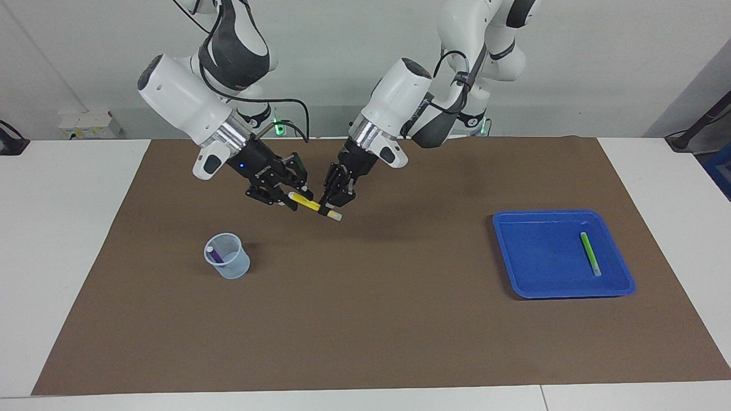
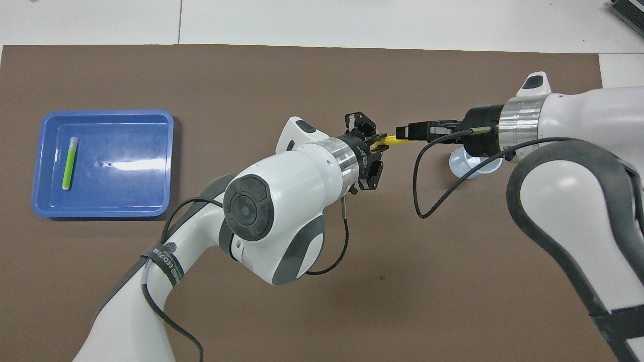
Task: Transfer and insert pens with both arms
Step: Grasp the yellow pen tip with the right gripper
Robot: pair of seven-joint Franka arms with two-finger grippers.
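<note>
My left gripper [image 1: 333, 204] is shut on the yellow pen [image 1: 311, 204] near its pale end and holds it slanted in the air over the mat. My right gripper [image 1: 294, 198] is open, its fingers straddling the pen's other end. In the overhead view the yellow pen [image 2: 390, 142] spans the gap between the left gripper [image 2: 377, 146] and the right gripper [image 2: 401, 133]. The purple pen [image 1: 214, 255] stands in a clear cup [image 1: 227, 257]. The green pen [image 1: 590, 253] lies in the blue tray [image 1: 542, 257]; it also shows in the overhead view [image 2: 70, 163].
The cup [image 2: 465, 165] stands toward the right arm's end of the brown mat, partly covered by the right arm in the overhead view. The blue tray [image 2: 126, 166] sits toward the left arm's end. White table surrounds the brown mat [image 1: 371, 319].
</note>
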